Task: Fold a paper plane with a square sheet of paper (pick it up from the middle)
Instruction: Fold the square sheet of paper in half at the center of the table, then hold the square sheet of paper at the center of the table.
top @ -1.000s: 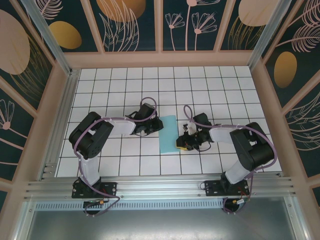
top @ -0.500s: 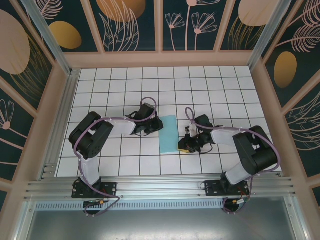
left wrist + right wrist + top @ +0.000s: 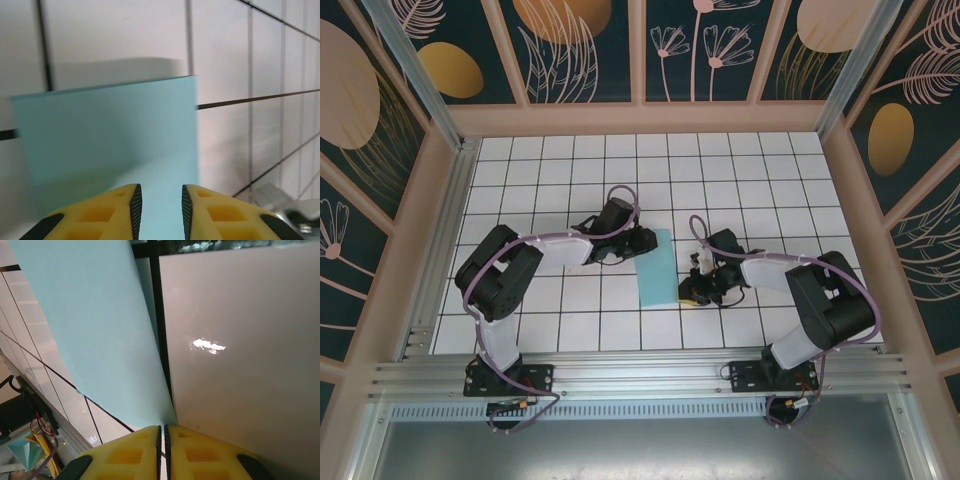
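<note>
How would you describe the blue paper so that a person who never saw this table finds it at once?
Start from the white gridded table and go to its middle, between the left arm and the right arm. There is the sheet of paper, thin, plain and light teal-blue. Its neighbours are bulky arms with yellow fingers, so its pale blue colour sets it apart.

No text, label, brand, number or sign can be read anywhere.
</note>
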You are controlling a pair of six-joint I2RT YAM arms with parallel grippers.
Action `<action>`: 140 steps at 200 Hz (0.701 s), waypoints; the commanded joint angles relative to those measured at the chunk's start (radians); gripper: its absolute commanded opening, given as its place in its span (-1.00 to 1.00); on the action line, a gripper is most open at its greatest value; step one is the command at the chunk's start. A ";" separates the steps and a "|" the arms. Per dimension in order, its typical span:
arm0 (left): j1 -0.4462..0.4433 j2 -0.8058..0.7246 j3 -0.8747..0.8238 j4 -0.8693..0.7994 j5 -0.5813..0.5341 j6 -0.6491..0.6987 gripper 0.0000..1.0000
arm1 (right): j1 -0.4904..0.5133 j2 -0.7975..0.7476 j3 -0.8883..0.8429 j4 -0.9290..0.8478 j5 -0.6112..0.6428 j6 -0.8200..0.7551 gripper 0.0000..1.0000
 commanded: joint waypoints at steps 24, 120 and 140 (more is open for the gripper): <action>-0.033 0.122 0.119 0.047 0.059 -0.017 -0.53 | 0.002 0.019 0.008 -0.046 0.080 0.008 -0.74; -0.036 0.235 0.219 0.006 0.045 -0.009 -0.59 | 0.009 0.023 0.006 -0.054 0.089 -0.002 -0.74; -0.037 0.256 0.246 -0.011 0.030 -0.008 -0.62 | 0.008 0.024 0.005 -0.053 0.090 -0.004 -0.74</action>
